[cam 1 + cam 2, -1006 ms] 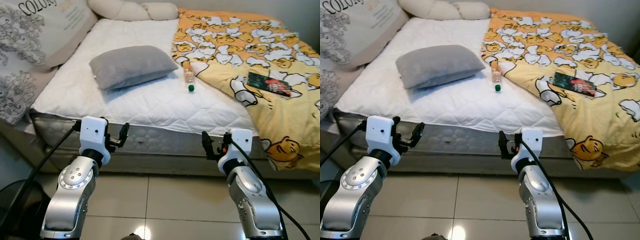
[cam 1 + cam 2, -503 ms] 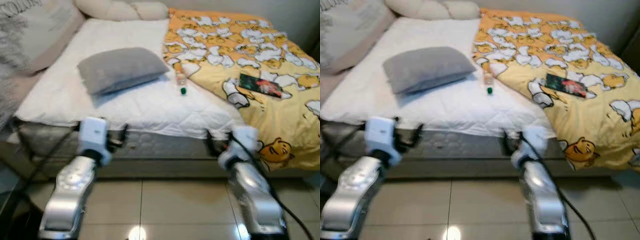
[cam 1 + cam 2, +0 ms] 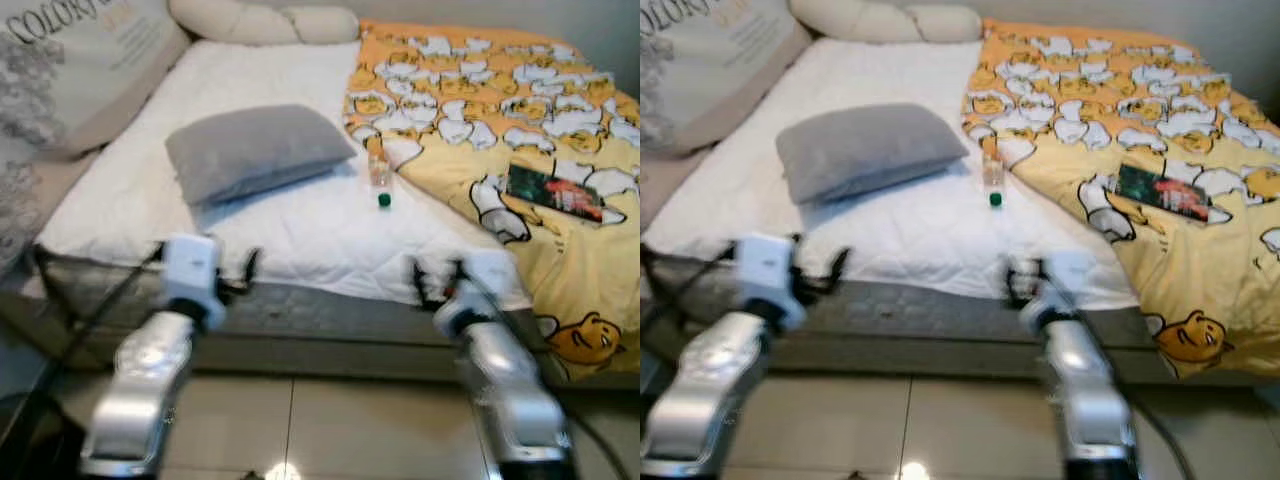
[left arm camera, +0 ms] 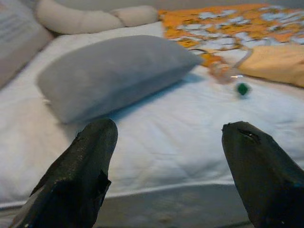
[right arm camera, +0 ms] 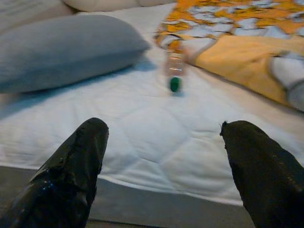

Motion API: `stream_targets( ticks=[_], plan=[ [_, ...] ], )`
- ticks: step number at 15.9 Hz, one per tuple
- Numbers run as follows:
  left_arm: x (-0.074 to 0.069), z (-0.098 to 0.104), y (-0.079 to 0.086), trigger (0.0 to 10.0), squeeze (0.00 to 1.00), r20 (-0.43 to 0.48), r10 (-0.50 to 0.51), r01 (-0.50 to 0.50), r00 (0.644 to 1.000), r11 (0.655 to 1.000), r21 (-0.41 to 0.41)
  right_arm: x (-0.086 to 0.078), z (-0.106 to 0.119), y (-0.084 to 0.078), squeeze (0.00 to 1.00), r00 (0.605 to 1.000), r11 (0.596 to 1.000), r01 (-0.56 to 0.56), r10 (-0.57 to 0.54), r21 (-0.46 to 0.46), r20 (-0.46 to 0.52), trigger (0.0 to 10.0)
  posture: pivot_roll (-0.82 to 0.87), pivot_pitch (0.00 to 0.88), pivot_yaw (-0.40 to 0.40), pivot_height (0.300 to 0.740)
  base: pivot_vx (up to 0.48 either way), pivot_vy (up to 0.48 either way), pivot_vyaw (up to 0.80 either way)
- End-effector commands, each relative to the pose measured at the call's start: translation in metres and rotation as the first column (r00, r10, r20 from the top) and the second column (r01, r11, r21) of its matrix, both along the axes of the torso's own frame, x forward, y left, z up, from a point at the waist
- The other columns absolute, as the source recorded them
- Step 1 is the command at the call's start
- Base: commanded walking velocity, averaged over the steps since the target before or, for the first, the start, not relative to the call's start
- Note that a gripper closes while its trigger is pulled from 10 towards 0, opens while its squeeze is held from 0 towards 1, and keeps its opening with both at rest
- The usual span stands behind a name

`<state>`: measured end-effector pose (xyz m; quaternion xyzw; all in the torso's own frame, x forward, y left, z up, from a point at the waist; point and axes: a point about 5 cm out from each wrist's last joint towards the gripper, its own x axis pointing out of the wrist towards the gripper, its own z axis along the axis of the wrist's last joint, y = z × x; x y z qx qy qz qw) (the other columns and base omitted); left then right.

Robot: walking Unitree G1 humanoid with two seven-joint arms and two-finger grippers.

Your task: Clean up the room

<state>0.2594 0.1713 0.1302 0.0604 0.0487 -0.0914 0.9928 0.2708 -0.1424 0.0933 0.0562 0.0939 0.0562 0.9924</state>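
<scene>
A clear plastic bottle (image 3: pixel 379 176) with a green cap lies on the white mattress (image 3: pixel 300 215), centre of the frame, just beside the edge of the yellow blanket (image 3: pixel 480 110) and right of the grey pillow (image 3: pixel 255 150). Its long axis runs away from the robot, cap end nearest.

Both arms are raised at the bed's near edge. The left gripper (image 4: pixel 166 156) and right gripper (image 5: pixel 164 156) are both spread wide and empty.

The bottle lies ahead of and between the two, closer to the right gripper's line. Judgement: the right arm is better placed to reach forward and take it across the body.

A dark book (image 3: pixel 553 190) rests on the blanket, right of frame.
</scene>
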Motion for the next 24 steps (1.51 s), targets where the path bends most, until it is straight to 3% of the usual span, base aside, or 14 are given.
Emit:
stream_targets(
  ticks=[1, 13, 18, 24],
  plan=[
    [0.001, 0.001, -0.007, 10.0, 0.00, 0.011, -0.022, 0.022, 1.000, 1.000, -0.009, 0.000, 0.000, -0.012, 0.00, 1.000, 0.999, 0.030, -0.030, -0.019, -0.005, 10.0, -0.01, 0.000, 0.010, 0.740, 0.304, 0.000, 0.00],
    [0.002, -0.001, -0.010, 10.0, 0.00, 0.004, -0.039, 0.039, 0.999, 0.999, -0.028, 0.003, 0.001, -0.010, 0.00, 1.000, 0.999, -0.006, 0.006, -0.031, -0.005, 10.0, -0.02, 0.000, 0.013, 0.740, 0.309, 0.000, -0.11],
    [0.000, -0.006, -0.008, 10.0, 0.00, -0.012, -0.014, 0.013, 1.000, 0.998, -0.068, 0.001, 0.001, -0.011, 0.00, 1.000, 0.999, -0.011, 0.011, -0.047, -0.002, 10.0, -0.02, 0.000, 0.001, 0.740, 0.308, 0.000, -0.32],
    [-0.007, -0.011, 0.000, 10.0, 0.00, -0.010, 0.030, -0.030, 1.000, 0.999, -0.043, 0.003, 0.000, -0.010, 0.00, 0.999, 0.997, -0.042, 0.041, -0.063, -0.009, 10.0, 0.00, 0.000, -0.032, 0.740, 0.308, 0.000, 0.00]
  ],
)
